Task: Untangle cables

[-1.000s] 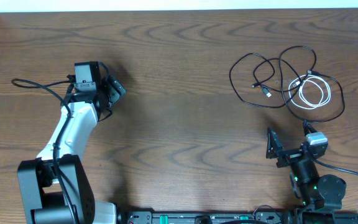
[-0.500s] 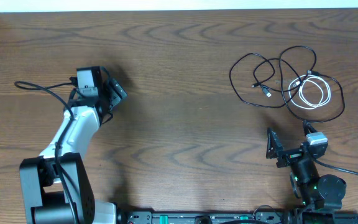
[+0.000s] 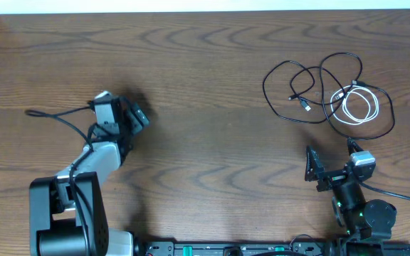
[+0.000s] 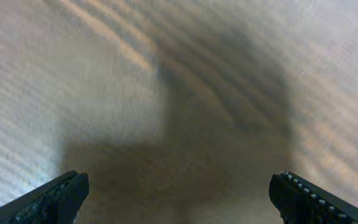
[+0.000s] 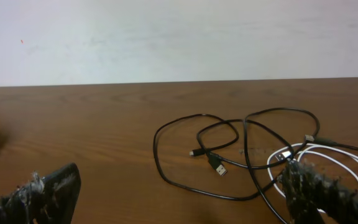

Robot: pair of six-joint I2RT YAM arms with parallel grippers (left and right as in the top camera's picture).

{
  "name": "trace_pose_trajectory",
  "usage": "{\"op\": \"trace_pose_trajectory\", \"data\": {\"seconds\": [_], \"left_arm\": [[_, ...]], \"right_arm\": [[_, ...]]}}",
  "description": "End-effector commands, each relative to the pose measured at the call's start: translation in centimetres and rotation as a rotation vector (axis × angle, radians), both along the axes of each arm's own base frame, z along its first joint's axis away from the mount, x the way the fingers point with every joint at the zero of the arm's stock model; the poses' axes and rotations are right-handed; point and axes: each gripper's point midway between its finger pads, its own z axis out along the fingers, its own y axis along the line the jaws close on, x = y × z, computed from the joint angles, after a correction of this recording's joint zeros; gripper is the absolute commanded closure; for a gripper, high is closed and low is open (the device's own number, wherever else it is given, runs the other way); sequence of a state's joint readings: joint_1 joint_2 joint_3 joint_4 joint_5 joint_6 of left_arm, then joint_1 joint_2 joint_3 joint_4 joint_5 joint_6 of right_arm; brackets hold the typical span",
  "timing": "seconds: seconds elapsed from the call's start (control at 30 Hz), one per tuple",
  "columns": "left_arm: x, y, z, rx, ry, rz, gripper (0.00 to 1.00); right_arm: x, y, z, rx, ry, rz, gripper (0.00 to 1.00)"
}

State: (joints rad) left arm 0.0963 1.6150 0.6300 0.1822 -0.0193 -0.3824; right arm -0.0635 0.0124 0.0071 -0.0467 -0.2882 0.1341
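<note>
Left gripper point(image 4: 179, 190) was wide open with nothing between the fingers, just bare table point(image 3: 212, 85) under it, on the left side and well apart from the cables. Right gripper point(image 5: 185, 190) was also spread fully and empty, sitting at the near right edge and facing the pile. Black cable point(image 3: 265, 89) lay in loose loops at the far right of the table, with two plug ends showing inside the loops. White cable point(image 3: 377, 107) was a small tight coil on the right of the heap, with black strands crossing it and running round it. So the two overlapped and were not separated. My read: task was basically at zero, with nothing gripped, nothing pulled clear and neither arm at the pile. Left to do: grab one cord, probably the compact white coil, lift it out of the black loops, set it apart, then spread the black one. Right arm was the nearer one. Couldn't tell whether the black threaded through the white coil or only lay across it.
</note>
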Motion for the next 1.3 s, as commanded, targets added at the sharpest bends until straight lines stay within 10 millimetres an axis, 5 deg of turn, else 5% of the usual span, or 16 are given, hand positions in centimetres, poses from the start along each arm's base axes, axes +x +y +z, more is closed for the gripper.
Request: {"op": "trace_pose_trajectory", "data": {"seconds": [0.0, 0.3, 1.27], "left_arm": [[-1.3, -0.3, -1.1, 0.016, 0.022, -0.05, 0.02], [-2.8, -2.6, -2.4, 0.006, -0.068, -0.214, 0.02], [-8.5, -3.5, -6.2, 0.049, 0.035, -0.324, 0.02]], "right_arm": [[0.0, -0.3, -0.1, 0.003, 0.004, -0.014, 0.01], [0.0, -0.3, -0.1, 0.003, 0.003, -0.014, 0.01], [0.0, -0.3, -0.1, 0.003, 0.005, -0.014, 0.01]]}}
